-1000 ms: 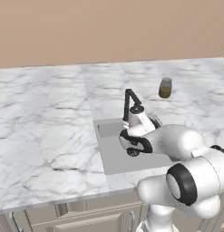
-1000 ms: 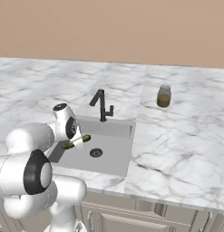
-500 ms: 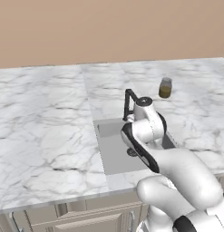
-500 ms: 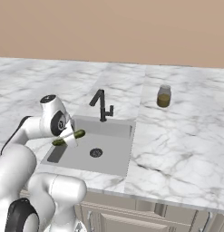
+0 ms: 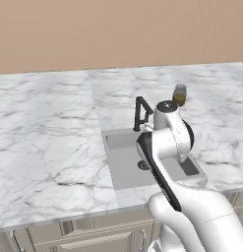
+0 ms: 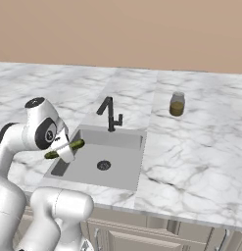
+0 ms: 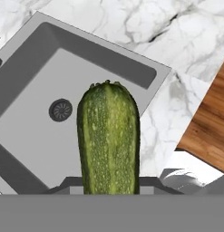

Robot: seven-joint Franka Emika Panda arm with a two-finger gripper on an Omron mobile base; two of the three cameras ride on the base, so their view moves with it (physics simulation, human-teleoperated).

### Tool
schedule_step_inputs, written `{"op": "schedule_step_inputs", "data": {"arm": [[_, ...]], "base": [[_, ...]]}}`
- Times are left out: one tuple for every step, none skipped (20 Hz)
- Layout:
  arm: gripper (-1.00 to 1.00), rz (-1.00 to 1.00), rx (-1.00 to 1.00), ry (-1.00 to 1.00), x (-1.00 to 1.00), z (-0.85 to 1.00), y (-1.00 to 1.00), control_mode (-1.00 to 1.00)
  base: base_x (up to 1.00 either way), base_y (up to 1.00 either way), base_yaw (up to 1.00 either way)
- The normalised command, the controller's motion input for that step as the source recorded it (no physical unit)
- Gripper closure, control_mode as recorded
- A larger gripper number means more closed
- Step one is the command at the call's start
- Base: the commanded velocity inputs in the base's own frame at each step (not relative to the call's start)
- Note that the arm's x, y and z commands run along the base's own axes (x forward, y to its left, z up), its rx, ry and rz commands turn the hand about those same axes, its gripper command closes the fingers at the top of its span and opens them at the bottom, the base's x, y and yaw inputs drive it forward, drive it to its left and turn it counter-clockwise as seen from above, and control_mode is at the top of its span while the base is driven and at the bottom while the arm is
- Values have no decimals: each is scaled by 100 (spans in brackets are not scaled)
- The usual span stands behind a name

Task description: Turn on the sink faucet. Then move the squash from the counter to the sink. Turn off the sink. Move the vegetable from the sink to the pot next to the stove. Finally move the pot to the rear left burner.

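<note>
Green squash (image 6: 65, 148) is sitting clamped in my gripper (image 6: 66, 151), hanging over the sink (image 6: 123, 136) at its left edge. I'm not worrying about slippage: the grip seems near the middle, and it isn't tipping out onto the counter (image 6: 191, 157).

Small glass jar (image 5: 179, 95) with olive-yellow contents stood upright — right of basin, toward back wall (image 6: 142, 29). Wood floor (image 7: 208, 131) showed below — past marble edge.
</note>
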Motion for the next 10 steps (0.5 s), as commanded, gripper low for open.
{"op": "schedule_step_inputs", "data": {"arm": [[100,0,-1,0,-12,21,0,-100],[100,0,0,0,-8,0,0,-100],[100,0,0,0,0,0,0,-100],[100,0,0,0,0,0,0,-100],[100,0,0,0,0,0,0,-100],[100,0,0,0,0,0,0,-100],[100,0,0,0,0,0,0,-100],[100,0,0,0,0,0,0,-100],[100,0,0,0,-3,0,0,-100],[100,0,0,0,0,0,0,-100]], "base": [[0,0,0],[0,0,0],[0,0,0],[0,0,0],[0,0,0],[0,0,0],[0,0,0],[0,0,0],[0,0,0],[0,0,0]]}}
